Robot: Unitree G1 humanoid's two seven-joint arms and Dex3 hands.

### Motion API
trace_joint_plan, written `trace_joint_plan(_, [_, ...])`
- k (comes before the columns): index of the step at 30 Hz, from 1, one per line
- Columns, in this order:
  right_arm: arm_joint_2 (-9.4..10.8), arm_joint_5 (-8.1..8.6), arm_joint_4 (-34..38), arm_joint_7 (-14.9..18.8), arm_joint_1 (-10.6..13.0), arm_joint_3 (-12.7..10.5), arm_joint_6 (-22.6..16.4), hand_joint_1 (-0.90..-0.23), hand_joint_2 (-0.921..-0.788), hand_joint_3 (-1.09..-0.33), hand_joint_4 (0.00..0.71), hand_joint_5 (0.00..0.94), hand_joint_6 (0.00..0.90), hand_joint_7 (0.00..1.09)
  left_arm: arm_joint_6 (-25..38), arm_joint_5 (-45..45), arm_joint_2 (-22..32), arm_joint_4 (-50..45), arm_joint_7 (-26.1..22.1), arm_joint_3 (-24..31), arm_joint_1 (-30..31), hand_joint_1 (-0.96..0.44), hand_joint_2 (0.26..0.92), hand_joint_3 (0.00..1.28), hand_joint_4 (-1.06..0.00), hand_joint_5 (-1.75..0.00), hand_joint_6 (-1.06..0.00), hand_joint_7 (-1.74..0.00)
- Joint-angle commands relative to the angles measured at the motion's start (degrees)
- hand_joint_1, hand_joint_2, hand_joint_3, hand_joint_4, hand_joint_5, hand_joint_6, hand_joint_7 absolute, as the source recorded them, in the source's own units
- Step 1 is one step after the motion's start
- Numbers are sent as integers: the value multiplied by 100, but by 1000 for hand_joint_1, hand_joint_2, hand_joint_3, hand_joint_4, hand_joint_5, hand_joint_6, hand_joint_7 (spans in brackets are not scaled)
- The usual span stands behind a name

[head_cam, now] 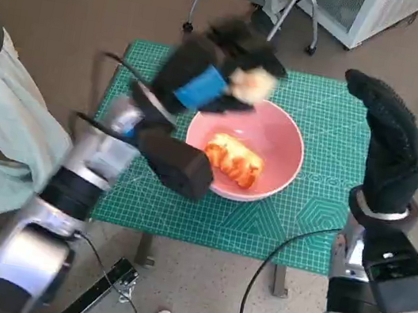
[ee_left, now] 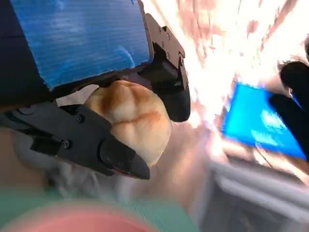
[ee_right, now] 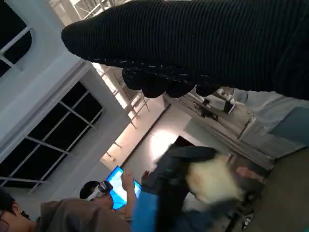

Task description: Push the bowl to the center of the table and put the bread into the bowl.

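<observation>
The gloved right hand [ee_right: 203,43] spans the top; beyond, the blurred left hand [ee_right: 193,188] holds pale bread [ee_right: 212,181].

Lab or office workspace, small worktop covered by a green gridded cutting mat [head_cam: 319,215], wheeled office chair base [head_cam: 254,3] on brown floor, white cabinet [head_cam: 361,13], seated people near a lit blue monitor [ee_right: 118,179], large dark panels with pale frames.

There is one round pink bowl [head_cam: 275,147] on the green mat table [head_cam: 318,223]. There are two pieces of golden-brown bread: one [head_cam: 234,161] in the bowl, one [ee_left: 133,118] in the left hand [head_cam: 206,76].
</observation>
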Motion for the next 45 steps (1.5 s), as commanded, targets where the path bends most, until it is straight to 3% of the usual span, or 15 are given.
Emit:
trace_joint_plan(1, [10,-18,34,-3,21,22,25,-586,-921,-715,354,2,12,832,463,-189,-9,22,-984,-142,115,-164,841,130,-126,-313,-106,-484])
trace_joint_plan(4, [2,44,-18,33,32,31,69,-586,-921,-716,354,2,12,830,272,-289,-41,155,-1089,-62,145,-324,845,101,-42,-108,-34,-376])
trace_joint_plan(7, [-1,105,-65,65,40,40,120,-586,-921,-717,352,1,12,829,56,-488,-81,219,-1089,97,222,-409,853,84,-13,-35,-11,-303])
trace_joint_plan(11, [-1,155,-148,85,60,56,190,-586,-921,-717,349,0,13,829,-111,-820,-163,223,-1072,342,318,-484,880,64,-2,-6,-1,-214])
trace_joint_plan(17, [7,175,-246,95,63,69,294,-585,-921,-717,344,0,13,828,-587,-1568,-396,287,-994,887,427,-493,906,49,1,0,-16,-187])
trace_joint_plan(22, [30,178,-276,86,30,78,352,-578,-921,-715,344,0,14,828,-1088,-2136,-578,345,-869,1368,486,-534,918,118,-49,-21,-83,-208])
trace_joint_plan(29, [40,86,-480,-28,-10,75,511,-574,-921,-714,344,0,18,828,-1166,-3250,-1063,-416,-913,1895,880,-524,921,195,-212,-89,-204,-266])
trace_joint_plan(32, [53,10,-611,-112,-1,73,613,-562,-921,-714,345,0,19,827,-1078,-3492,-1182,-811,-885,1982,1043,-472,921,213,-231,-117,-92,-525])
trace_joint_plan(35, [50,-125,-763,-243,4,66,726,-543,-921,-717,345,0,20,824,-976,-3557,-1193,-1151,-837,2046,1213,-447,921,231,-228,-132,-29,-674])
trace_joint_plan(45, [30,-524,-1125,-621,-28,67,1031,-507,-921,-762,346,1,24,807,-380,-4025,-1228,-2005,-982,2192,1682,-499,921,261,-196,-136,0,-761])
